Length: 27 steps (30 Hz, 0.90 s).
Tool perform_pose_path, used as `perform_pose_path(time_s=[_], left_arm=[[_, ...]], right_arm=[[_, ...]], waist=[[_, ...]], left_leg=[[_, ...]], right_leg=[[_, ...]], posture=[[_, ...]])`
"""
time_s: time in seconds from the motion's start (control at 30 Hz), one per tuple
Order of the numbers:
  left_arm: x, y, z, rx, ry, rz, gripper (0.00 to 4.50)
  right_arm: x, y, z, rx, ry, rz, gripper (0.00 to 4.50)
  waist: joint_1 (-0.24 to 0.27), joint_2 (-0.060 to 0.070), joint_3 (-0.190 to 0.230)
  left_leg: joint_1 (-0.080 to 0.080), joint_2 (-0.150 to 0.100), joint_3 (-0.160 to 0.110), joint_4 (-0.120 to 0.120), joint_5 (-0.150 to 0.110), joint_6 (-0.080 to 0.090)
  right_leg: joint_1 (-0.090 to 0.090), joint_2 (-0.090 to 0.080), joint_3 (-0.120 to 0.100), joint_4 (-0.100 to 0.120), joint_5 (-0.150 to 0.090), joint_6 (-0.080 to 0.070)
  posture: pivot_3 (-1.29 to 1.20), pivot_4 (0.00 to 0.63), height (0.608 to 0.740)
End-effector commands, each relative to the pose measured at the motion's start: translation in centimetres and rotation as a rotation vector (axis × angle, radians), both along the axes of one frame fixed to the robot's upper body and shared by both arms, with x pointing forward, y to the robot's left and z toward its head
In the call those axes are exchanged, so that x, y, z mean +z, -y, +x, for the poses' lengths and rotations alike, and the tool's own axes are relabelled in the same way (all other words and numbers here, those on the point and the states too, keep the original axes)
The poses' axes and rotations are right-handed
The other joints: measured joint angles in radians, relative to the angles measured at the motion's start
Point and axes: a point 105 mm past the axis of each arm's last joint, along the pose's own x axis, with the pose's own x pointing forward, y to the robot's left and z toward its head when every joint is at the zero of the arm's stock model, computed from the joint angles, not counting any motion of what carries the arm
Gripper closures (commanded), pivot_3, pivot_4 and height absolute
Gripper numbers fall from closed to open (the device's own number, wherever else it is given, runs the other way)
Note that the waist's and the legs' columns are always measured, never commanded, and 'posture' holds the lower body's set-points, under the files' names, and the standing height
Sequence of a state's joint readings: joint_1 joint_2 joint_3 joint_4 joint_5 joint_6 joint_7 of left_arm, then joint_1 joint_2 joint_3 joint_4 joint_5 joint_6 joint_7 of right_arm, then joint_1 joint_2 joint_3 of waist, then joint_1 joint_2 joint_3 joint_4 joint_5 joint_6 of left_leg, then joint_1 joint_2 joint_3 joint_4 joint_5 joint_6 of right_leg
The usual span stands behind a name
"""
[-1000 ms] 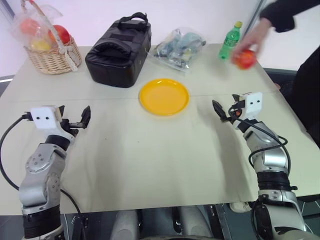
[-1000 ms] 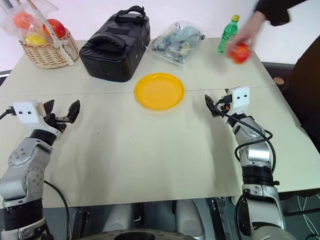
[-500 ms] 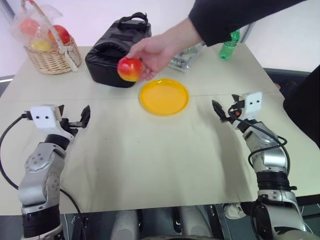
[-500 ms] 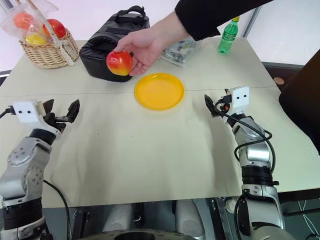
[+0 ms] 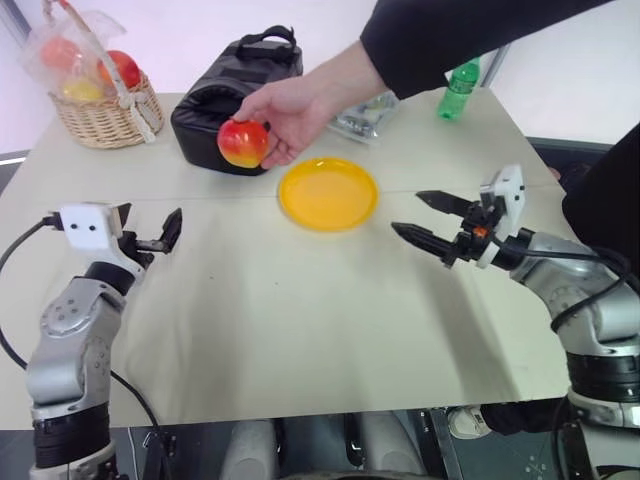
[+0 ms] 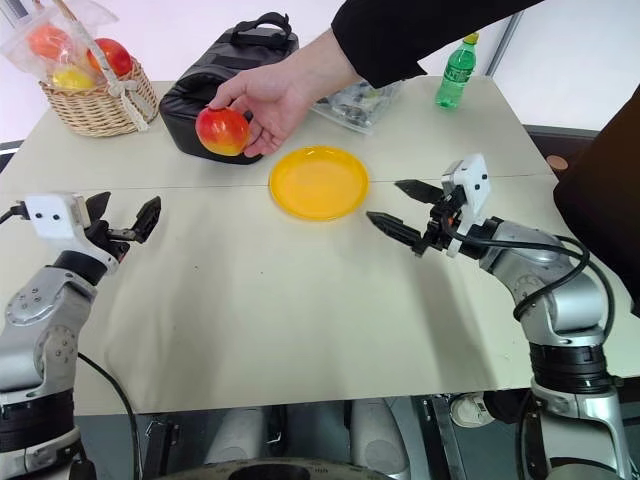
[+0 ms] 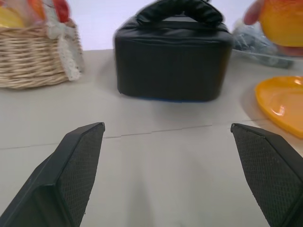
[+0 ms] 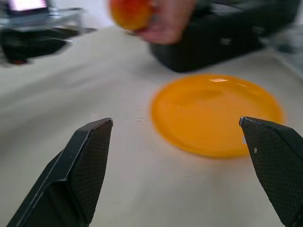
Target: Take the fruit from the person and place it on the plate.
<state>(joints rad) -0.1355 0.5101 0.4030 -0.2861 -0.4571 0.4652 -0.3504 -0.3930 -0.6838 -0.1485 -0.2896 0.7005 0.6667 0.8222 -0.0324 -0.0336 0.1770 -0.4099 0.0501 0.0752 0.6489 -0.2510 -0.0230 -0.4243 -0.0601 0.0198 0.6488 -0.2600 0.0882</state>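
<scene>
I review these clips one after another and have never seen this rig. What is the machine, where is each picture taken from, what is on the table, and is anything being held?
It is a humanoid robot with two arms, each ending in a pincer of two black fingers. The two wide pictures come from its head camera looking down; the other two from a camera on each wrist, looking along that pincer's fingers. The left pincer and right pincer are both open and hold nothing. On the table lie an orange-yellow plate, a black bag, a wicker basket of wrapped fruit, a clear packet and a green bottle. A person's hand holds a red-and-yellow apple above the table, beside the plate.
</scene>
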Motion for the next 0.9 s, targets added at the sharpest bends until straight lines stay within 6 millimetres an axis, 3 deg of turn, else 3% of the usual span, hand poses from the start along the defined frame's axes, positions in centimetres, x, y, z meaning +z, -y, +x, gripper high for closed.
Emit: perform_pose_path(time_s=[0.03, 0.17, 0.37, 0.9], left_arm=[[2.8, 1.9, 0.1, -0.144, 0.04, 0.029, 0.0], [5.2, 3.9, 0.3, -0.261, 0.064, 0.036, 0.0], [5.9, 7.0, 0.9, -0.407, 0.065, 0.021, 0.0], [6.4, 9.6, 5.3, -0.445, 0.112, 0.026, 0.0]], right_arm=[[2.5, -1.4, -0.6, 0.042, 0.08, 0.018, 0.12], [2.6, -1.9, -0.1, 0.018, 0.101, 0.045, 0.12], [1.1, -2.4, 0.1, 0.014, 0.088, 0.043, 0.12], [0.9, -3.0, 0.1, -0.011, 0.094, 0.05, 0.12]], waist=[[0.002, 0.0, 0.0], [0.017, 0.0, 0.0], [0.021, 0.0, 0.0], [0.021, 0.0, 0.0]], left_leg=[[0.0, 0.0, 0.0, 0.0, 0.0, 0.0], [0.0, 0.0, 0.0, 0.0, 0.0, 0.0], [-0.001, -0.001, 0.0, 0.001, 0.0, 0.0], [-0.001, 0.0, 0.0, 0.001, 0.0, 0.0]], right_leg=[[0.0, 0.0, 0.0, 0.0, 0.0, 0.0], [0.0, 0.0, 0.0, -0.001, 0.0, 0.0], [0.0, 0.0, 0.0, -0.001, 0.0, 0.0], [0.0, 0.001, 0.0, -0.001, 0.0, 0.0]], posture=[[0.0, 0.15, 0.74], [0.0, 0.15, 0.74], [0.0, 0.15, 0.74], [0.0, 0.15, 0.74]])
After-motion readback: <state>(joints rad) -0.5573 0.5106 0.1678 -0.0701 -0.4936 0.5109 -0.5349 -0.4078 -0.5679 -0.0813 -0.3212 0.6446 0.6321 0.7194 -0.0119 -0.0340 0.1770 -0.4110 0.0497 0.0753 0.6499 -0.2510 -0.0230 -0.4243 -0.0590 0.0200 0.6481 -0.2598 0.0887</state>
